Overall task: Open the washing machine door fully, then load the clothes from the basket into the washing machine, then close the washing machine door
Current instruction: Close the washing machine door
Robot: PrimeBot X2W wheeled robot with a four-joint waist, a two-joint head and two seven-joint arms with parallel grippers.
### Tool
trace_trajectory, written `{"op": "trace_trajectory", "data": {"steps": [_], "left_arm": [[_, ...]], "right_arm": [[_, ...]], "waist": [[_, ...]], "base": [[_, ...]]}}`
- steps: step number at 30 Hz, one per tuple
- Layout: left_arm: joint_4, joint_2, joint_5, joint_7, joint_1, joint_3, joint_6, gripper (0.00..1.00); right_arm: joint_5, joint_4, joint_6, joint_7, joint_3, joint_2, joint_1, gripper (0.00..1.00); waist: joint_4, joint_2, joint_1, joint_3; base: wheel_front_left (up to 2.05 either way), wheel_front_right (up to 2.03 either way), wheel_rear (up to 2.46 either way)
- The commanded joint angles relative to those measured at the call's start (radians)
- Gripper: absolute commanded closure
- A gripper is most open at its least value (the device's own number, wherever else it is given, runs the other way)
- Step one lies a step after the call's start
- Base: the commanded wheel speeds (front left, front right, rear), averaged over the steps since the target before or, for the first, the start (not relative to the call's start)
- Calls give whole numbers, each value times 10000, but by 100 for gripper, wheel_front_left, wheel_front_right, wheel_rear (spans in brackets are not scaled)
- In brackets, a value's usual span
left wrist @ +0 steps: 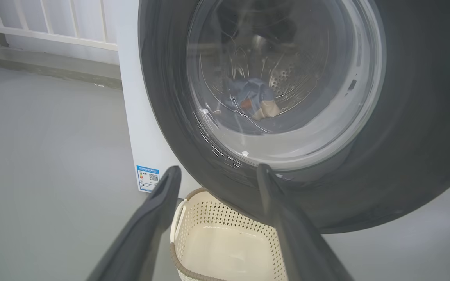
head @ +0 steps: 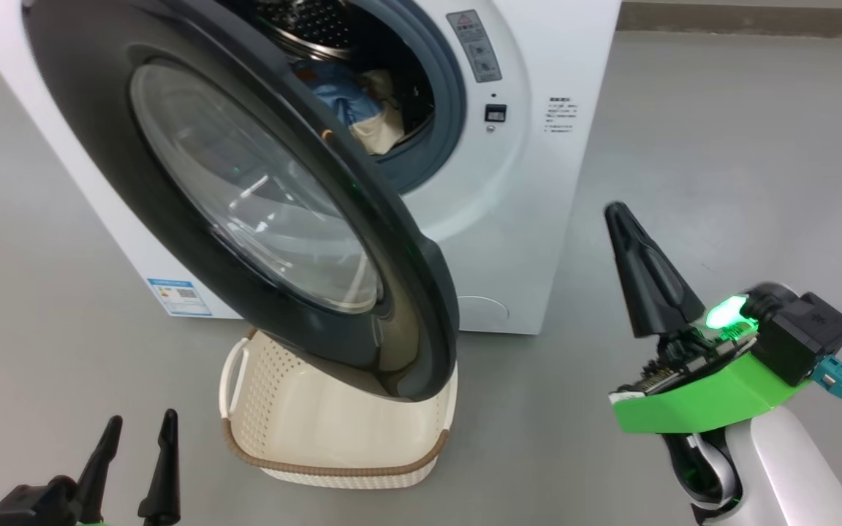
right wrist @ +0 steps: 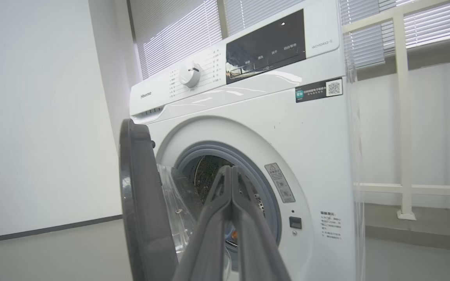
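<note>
The washing machine (head: 538, 146) stands ahead with its door (head: 245, 204) swung partly open, the black rim and glass bowl facing me. Clothes (head: 362, 109), light blue and cream, lie inside the drum; through the door glass they show as a blue bundle (left wrist: 254, 99). The cream basket (head: 340, 424) sits on the floor under the door's lower edge, its visible inside bare. My left gripper (head: 139, 431) is open at the lower left, short of the basket. My right gripper (head: 615, 212) is shut on nothing, right of the door's free edge, pointing at the machine (right wrist: 287, 128).
Grey floor (head: 721, 146) spreads around the machine. A white railing (right wrist: 400, 117) and blinds run behind it on the right; a plain wall (right wrist: 33, 117) stands to the left. A blue label sticker (head: 180, 296) marks the machine's lower corner.
</note>
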Motion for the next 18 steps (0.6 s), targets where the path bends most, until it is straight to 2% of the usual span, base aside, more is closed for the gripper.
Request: {"op": "trace_trajectory", "data": {"steps": [1, 6, 10, 18], "left_arm": [[-309, 144, 78, -64, -378, 339, -15, 0], [-433, 92, 129, -64, -228, 351, -15, 0], [-464, 66, 150, -64, -133, 362, -15, 0], [-460, -75, 164, -65, -13, 310, -15, 0]], "right_arm": [[37, -478, 27, -119, 425, 15, -428, 100], [150, -1204, 27, -119, 1188, 118, -752, 100], [256, -1335, 27, -119, 2000, 149, -707, 100], [952, -58, 27, -119, 4007, 293, -308, 100]], "waist": [[225, 0, 0, -110], [467, 0, 0, -240], [592, 0, 0, -289], [820, 0, 0, -331]], "base": [[0, 0, 0], [0, 0, 0], [0, 0, 0], [0, 0, 0]]}}
